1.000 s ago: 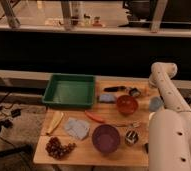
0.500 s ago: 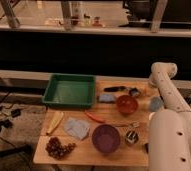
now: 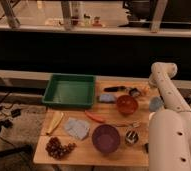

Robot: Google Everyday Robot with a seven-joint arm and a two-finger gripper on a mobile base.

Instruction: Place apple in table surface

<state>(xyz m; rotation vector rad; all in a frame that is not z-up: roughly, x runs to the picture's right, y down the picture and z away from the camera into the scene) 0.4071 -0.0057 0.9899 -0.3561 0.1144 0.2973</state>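
Note:
The table surface (image 3: 89, 154) is a light wooden top holding several items. My white arm (image 3: 165, 87) rises from the lower right, bends at an elbow above the table's far right corner and comes down there. The gripper (image 3: 136, 92) appears as a white shape at the far right of the table, behind the orange-red bowl (image 3: 126, 104). A small yellow-orange spot just to its left looks like the apple (image 3: 145, 90). I cannot tell whether the apple is held or resting on the wood.
A green tray (image 3: 70, 91) sits far left. Also on the table are a purple bowl (image 3: 106, 138), a carrot (image 3: 95, 117), a blue cloth (image 3: 77, 128), grapes (image 3: 58, 147), a pale yellow item (image 3: 54, 122) and a small metal cup (image 3: 132, 137). A dark rail runs behind.

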